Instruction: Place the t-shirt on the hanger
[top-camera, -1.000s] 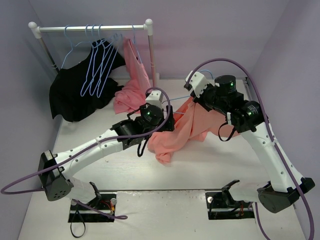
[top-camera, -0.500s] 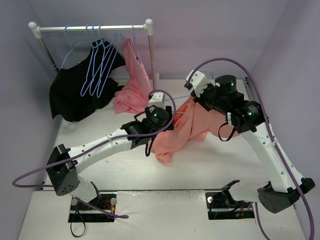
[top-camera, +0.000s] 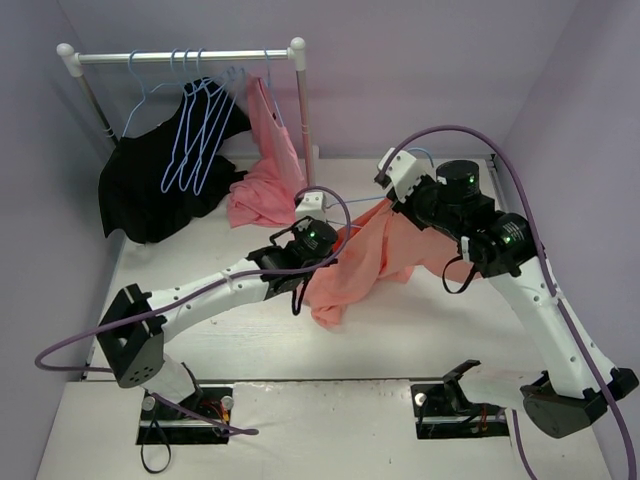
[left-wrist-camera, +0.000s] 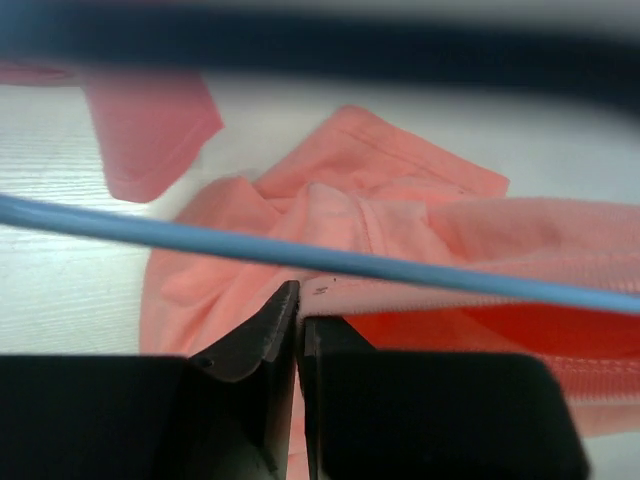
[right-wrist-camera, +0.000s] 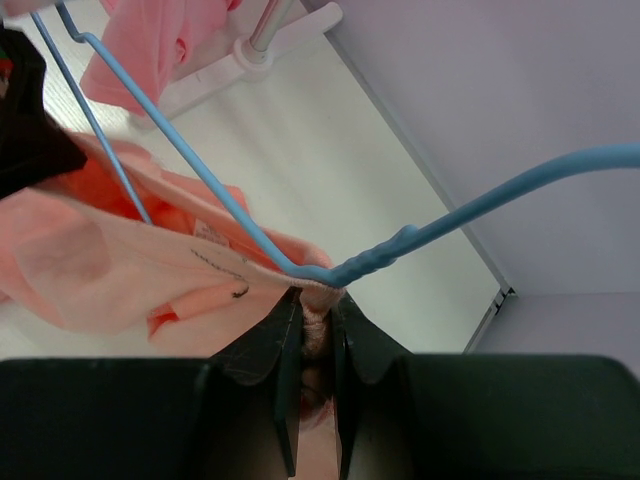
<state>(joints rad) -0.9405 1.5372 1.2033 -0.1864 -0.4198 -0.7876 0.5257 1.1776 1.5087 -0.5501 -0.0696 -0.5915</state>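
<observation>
Salmon-pink cloth t-shirt (top-camera: 362, 268) held by both grippers over the white counter (top-camera: 250, 345).
Left gripper (left-wrist-camera: 300, 296) clamps a seamed edge; right gripper (right-wrist-camera: 318, 300) pinches shirt cloth beside the neck of the thin light-blue wire hanger (right-wrist-camera: 375, 258).

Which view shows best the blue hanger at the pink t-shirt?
The right wrist view: the hanger shows its twisted neck and two wires. The left wrist view shows one blurred wire; the top view, a thin line.

Top cam high at rear, whole table (top-camera: 260, 340); 2 wrist cams close-up; t-shirt (top-camera: 370, 262) in all 3.
</observation>
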